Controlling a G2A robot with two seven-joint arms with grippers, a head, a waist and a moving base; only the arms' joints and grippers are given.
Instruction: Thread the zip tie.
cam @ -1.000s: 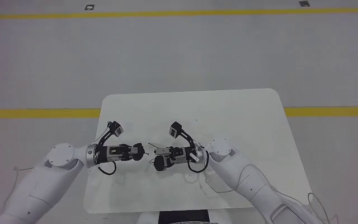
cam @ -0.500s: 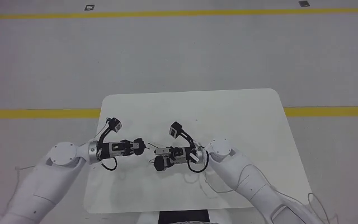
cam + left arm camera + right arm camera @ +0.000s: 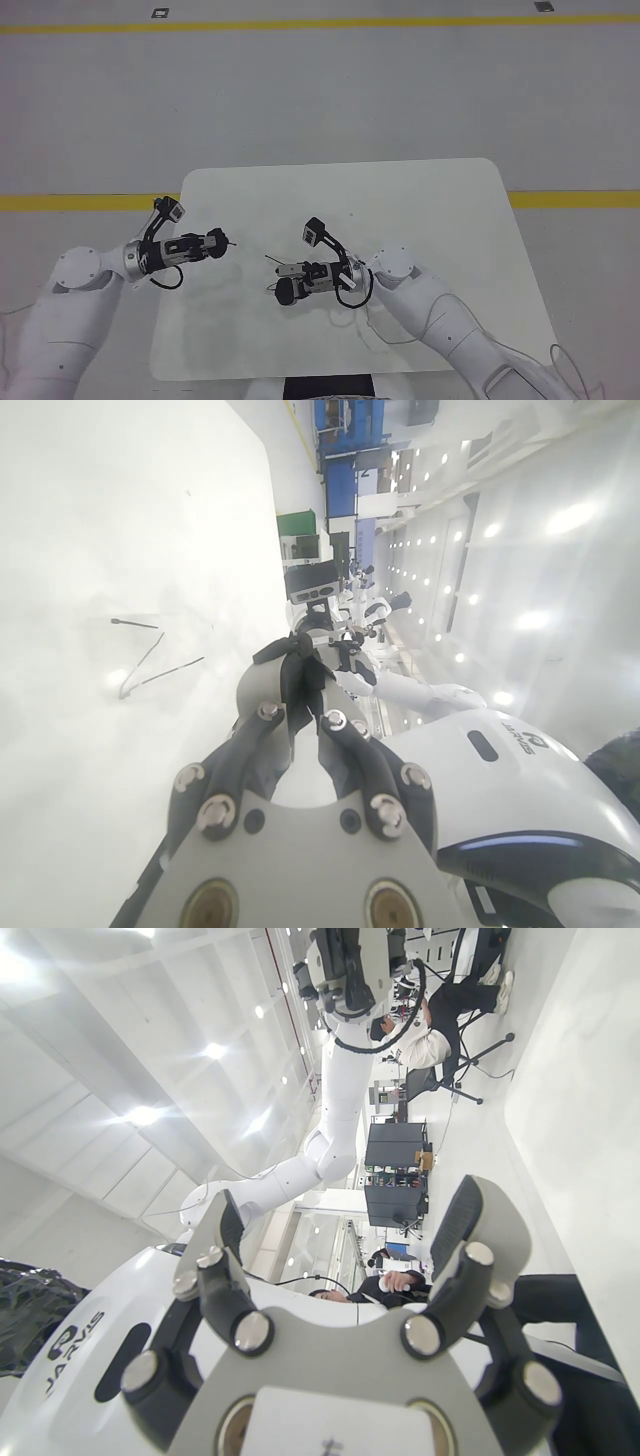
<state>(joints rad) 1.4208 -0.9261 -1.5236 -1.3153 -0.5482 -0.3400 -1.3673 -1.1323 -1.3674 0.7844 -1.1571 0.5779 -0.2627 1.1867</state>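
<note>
A white table [image 3: 420, 200] carries the work. The left gripper [image 3: 300, 650] hovers above it, its 2 fingers pressed together at their black-wrapped tips, with a thin dark tie end sticking out from between them. The right gripper [image 3: 345, 1208] faces it, its 2 fingers spread wide around empty air. Another thin dark zip tie [image 3: 135, 624] lies kinked on the tabletop, off to one side of the left fingertips and apart from them. Only the left gripper holds a tie. Progress looks slight: the tie on the table shows as open zigzag legs, not a closed loop. Feeding tail through head likely remains, though it is too thin to be sure.
</note>
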